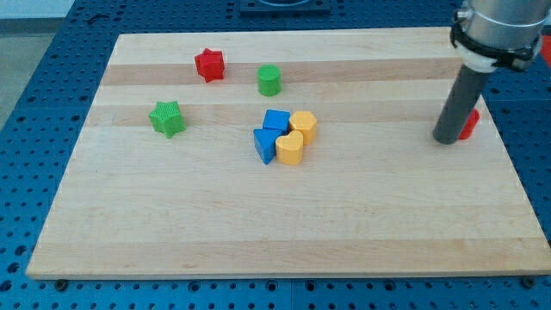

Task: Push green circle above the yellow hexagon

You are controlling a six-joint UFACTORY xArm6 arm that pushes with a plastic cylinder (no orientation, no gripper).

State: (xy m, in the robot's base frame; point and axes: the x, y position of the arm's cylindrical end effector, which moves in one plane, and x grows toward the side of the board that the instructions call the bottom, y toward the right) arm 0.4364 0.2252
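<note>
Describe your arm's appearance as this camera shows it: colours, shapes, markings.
Only my arm's lower end shows: a straight, dark grey cylindrical rod ending in my tip, hanging from a wider silvery-grey round housing with a black band round it. No cables, labels or markings are visible.

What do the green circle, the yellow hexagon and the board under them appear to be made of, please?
The green circle and yellow hexagon look like moulded or printed plastic: uniform saturated colour, matte surfaces. The board appears to be pale wood with a smooth finish, showing lengthwise grain and joined strips.
</note>
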